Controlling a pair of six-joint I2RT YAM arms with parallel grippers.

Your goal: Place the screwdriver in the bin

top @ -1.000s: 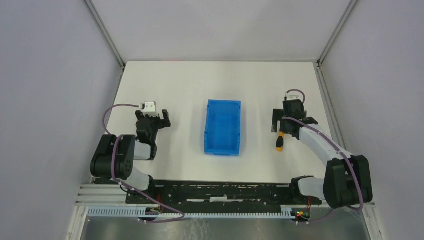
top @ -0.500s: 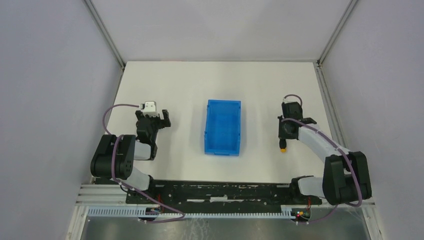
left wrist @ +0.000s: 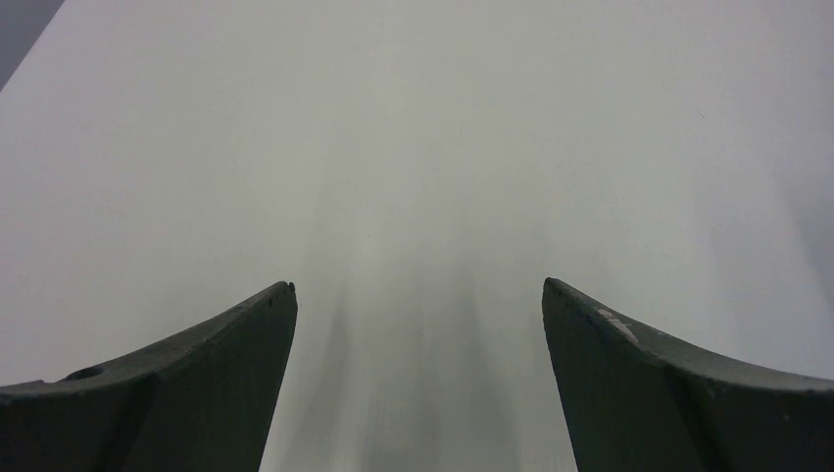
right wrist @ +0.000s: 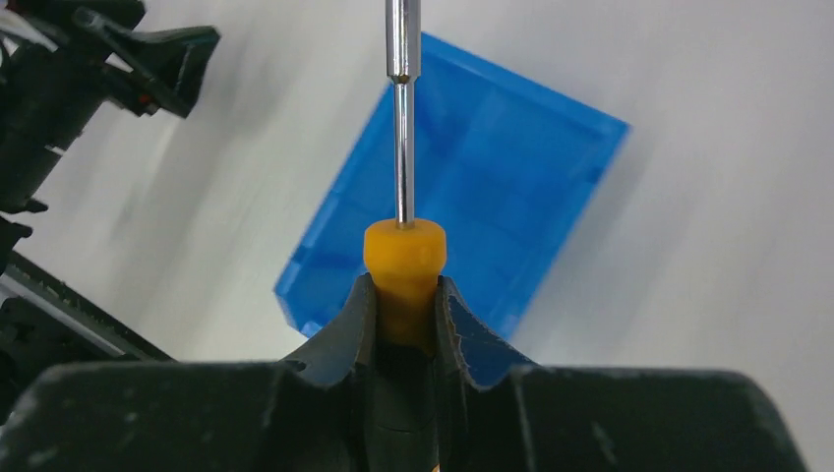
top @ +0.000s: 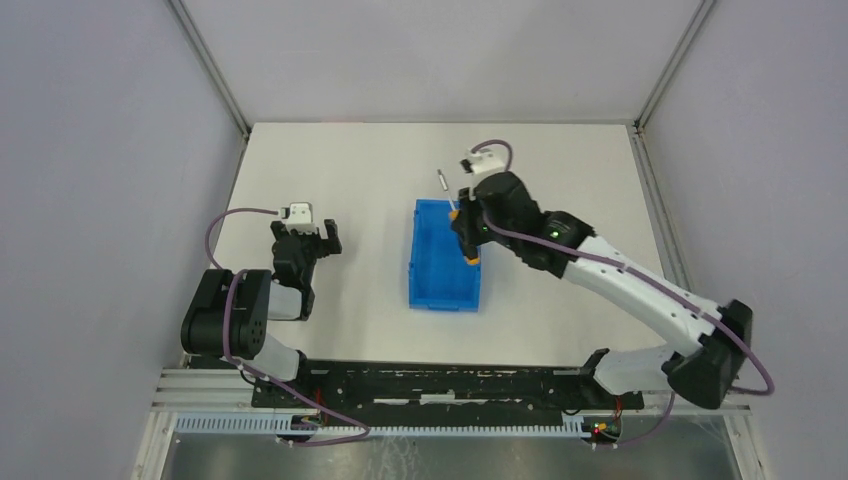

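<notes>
Viewing from the top external camera: the right arm extends over the rectangular bright blue plastic bin, which stands on the white worktop between the two arms. The right fingers are clamped on the small screwdriver with an orange-and-black handle and a thin grey metal shaft. The screwdriver is held in the air over the far right part of the bin. Its orange handle end shows over the bin's interior, and its shaft tip points past the far rim. The left fingers are spread wide and sit well apart from the bin, on its left side.

Left wrist camera: both dark fingers stand apart, and the worktop shows between them.

Right wrist camera: the two fingers are closed on the orange neck of the handle, one on each side and touching it. The shaft runs straight out from the fingers. The bin lies below and beyond the handle, slightly blurred, with its open top towards the camera.
</notes>
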